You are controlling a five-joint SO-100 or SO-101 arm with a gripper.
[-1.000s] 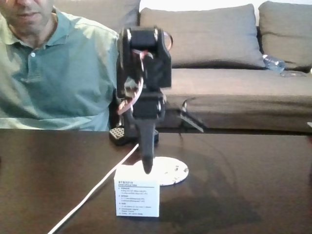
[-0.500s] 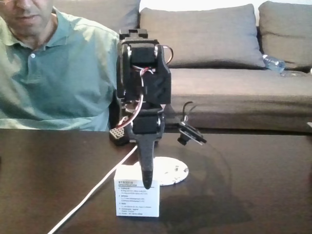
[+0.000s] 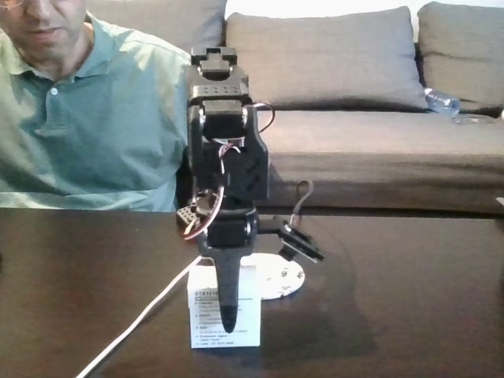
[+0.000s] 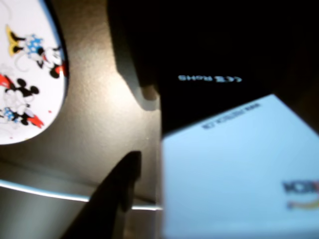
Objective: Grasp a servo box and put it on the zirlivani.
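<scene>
The servo box (image 3: 245, 309), a small white carton with black print on its front face, stands near the front edge of the dark table. My gripper (image 3: 228, 319) has come down over it from above. One black finger (image 3: 227, 299) hangs in front of the printed face, and the other is hidden behind the box. In the wrist view the box (image 4: 234, 169) fills the right side, and a dark finger (image 4: 112, 194) stands just left of it with a narrow gap, so the jaws are open. The zirlivani (image 3: 285, 277) (image 4: 25, 74), a flat white disc with cartoon prints, lies just behind the box.
A white cable (image 3: 142, 319) runs from the arm's base to the front left of the table. A person in a green polo shirt (image 3: 87, 118) sits behind the table at the left. A grey sofa (image 3: 378, 102) fills the background. The wrist camera (image 3: 303, 240) sticks out at the arm's left.
The arm has lowered. The finger tip went from the box's top edge down across its front face, and the wrist camera moved down on the right of the view.
</scene>
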